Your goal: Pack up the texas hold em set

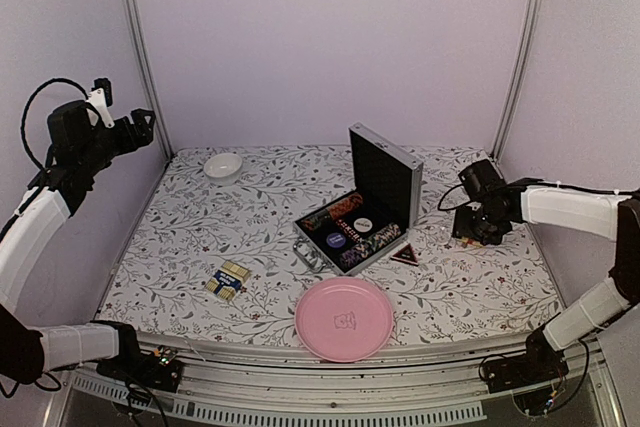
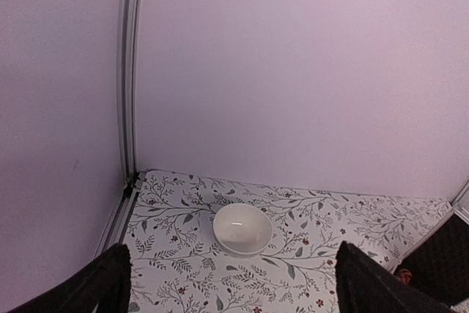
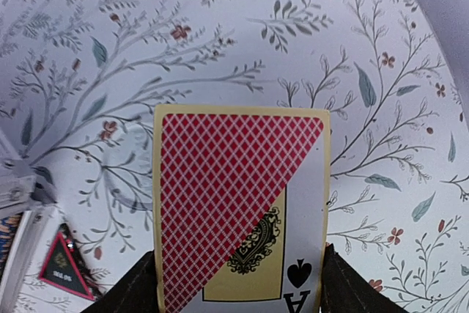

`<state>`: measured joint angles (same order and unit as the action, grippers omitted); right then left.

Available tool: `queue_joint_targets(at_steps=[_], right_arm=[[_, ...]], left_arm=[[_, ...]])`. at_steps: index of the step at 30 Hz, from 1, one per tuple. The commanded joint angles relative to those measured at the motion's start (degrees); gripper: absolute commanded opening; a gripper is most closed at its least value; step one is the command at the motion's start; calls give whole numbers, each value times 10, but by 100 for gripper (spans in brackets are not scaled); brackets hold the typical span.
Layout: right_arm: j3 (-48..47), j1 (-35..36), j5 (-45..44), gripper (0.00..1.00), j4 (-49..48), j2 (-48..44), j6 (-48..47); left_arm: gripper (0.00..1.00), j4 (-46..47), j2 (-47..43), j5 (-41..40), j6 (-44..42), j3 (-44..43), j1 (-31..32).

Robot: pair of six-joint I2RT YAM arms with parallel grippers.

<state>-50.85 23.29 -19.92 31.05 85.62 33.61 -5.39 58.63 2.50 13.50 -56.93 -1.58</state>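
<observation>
The silver case stands open mid-table, its lid upright, with rows of poker chips on the black lining. My right gripper hovers to the right of the case, shut on a red-backed card deck held between its fingers above the cloth. A blue card deck lies at the front left of the table. A dark triangular piece lies by the case's right corner; it also shows in the right wrist view. My left gripper is raised high at the far left, open and empty.
A pink round plate lies near the front edge. A small white bowl sits at the back left, also in the left wrist view. Purple walls and metal posts enclose the table.
</observation>
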Motion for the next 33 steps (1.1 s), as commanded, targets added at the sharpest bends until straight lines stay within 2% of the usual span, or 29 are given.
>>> queue_joint_targets(at_steps=[1, 10, 15, 19, 23, 27, 33], right_arm=[[-19, -1, -7, 54, -7, -100, -17], [-83, 23, 133, 49, -71, -241, -102], [-97, 103, 207, 48, -151, -272, -139], [-140, 200, 188, 47, -167, -226, -181], [-203, 271, 174, 46, -158, -133, -205], [-237, 286, 192, 44, -155, -34, -189], [-310, 282, 174, 43, -106, 95, -207]], left_arm=[[97, 3, -5, 7, 0, -1, -6], [97, 5, -10, 5, 0, 0, -6], [97, 5, -10, 5, 1, 0, -6], [97, 6, -10, 3, 0, 1, -6], [97, 5, -9, 1, 0, 1, -6], [97, 5, -7, 3, 0, 1, -6], [97, 4, -6, 1, -1, 0, -6]])
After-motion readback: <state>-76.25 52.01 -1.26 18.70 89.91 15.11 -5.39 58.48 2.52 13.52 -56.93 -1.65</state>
